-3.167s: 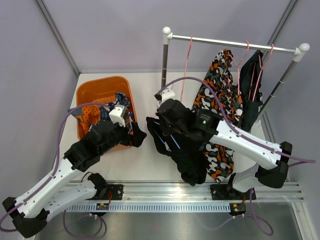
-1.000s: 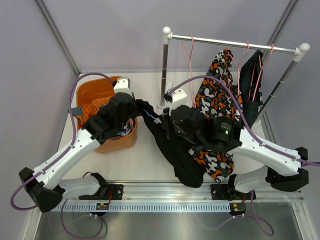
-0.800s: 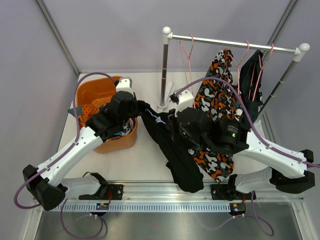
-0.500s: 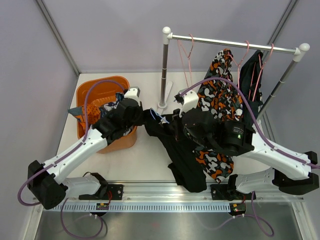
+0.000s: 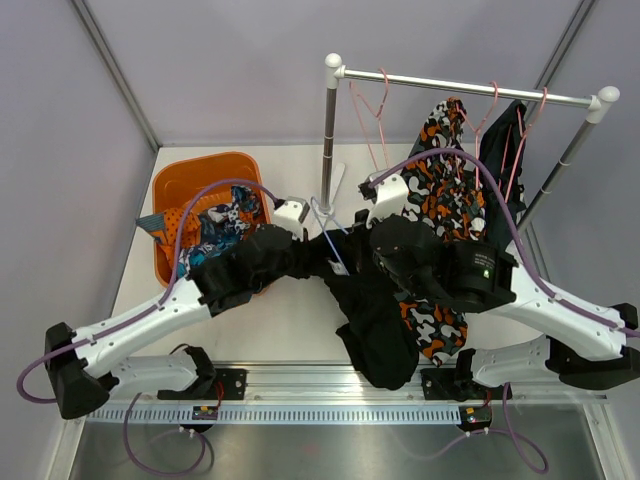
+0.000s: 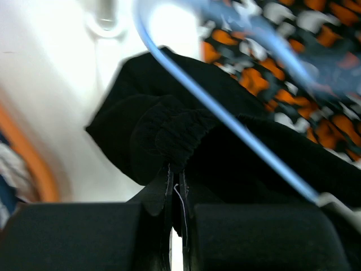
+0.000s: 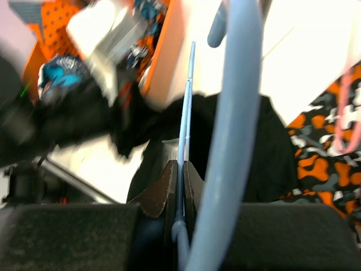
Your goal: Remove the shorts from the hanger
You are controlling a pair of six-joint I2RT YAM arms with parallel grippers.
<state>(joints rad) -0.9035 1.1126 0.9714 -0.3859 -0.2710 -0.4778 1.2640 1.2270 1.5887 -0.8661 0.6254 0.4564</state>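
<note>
The plain black shorts (image 5: 375, 320) hang in a bunch over the table's middle, still on a light-blue hanger (image 5: 328, 228). My left gripper (image 5: 316, 250) is shut on their gathered waistband (image 6: 172, 132). Just to its right my right gripper (image 5: 350, 240) is shut on the thin hanger wire (image 7: 186, 107), with black cloth (image 7: 265, 152) behind it. The camouflage shorts (image 5: 440, 190) and the dark navy shorts (image 5: 502, 150) hang on pink hangers from the rail. The teal and orange patterned shorts (image 5: 215, 235) lie in the basket.
An orange basket (image 5: 190, 180) stands at the back left. The clothes rail (image 5: 460, 88) spans the back right on two posts, the left post (image 5: 329, 140) close behind both grippers. An empty pink hanger (image 5: 372, 115) hangs near the rail's left end.
My left gripper has swung from the basket's edge rightward and nearer, now holding the black shorts. My right gripper has shifted a little right with the hanger. The cloth between them has bunched up.
</note>
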